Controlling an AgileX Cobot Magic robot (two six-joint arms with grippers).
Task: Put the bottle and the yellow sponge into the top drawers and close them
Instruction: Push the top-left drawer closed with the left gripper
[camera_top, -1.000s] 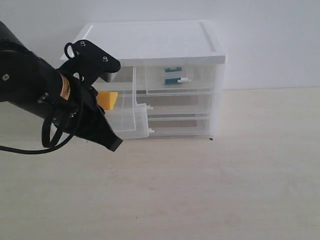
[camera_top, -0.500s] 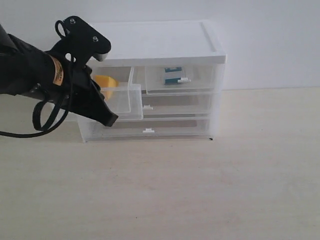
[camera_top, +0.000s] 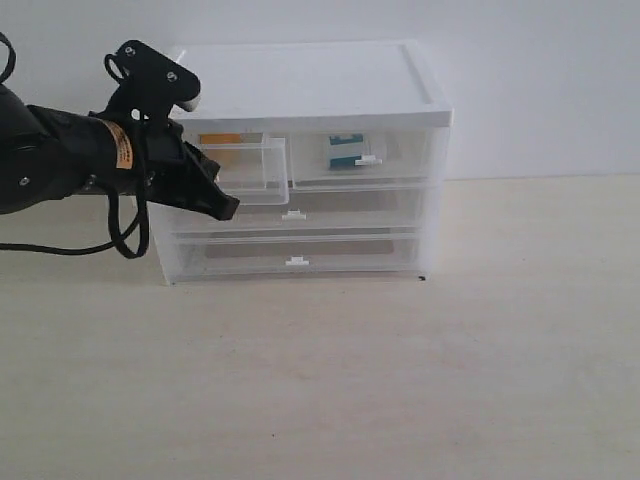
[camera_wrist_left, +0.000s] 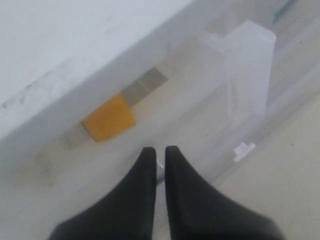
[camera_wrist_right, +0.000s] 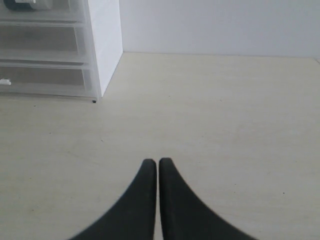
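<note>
Exterior cam: yellow sponge (camera_top: 220, 139), orange-ish foam block, sits inside the left top drawer (camera_top: 250, 175), which sticks out a bit from the cabinet (camera_top: 300, 85); bottle (camera_top: 345, 151), white w/ teal label, is in the right top drawer (camera_top: 400, 160), pushed in; left gripper (camera_top: 226, 208) is at the left drawer's front, fingers clenched, nothing held. Left wrist cam: yellow sponge seen thru clear plastic; fingers (camera_wrist_left: 146, 160) nearly pressed together, tips right by the drawer, can't tell if touching. Right wrist cam: right gripper (camera_wrist_right: 158, 163) clamped tight, empty, over the table (camera_wrist_right: 225, 125).

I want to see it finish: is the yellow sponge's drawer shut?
Not fully: the left top drawer juts out beyond the shut right top drawer.
</note>
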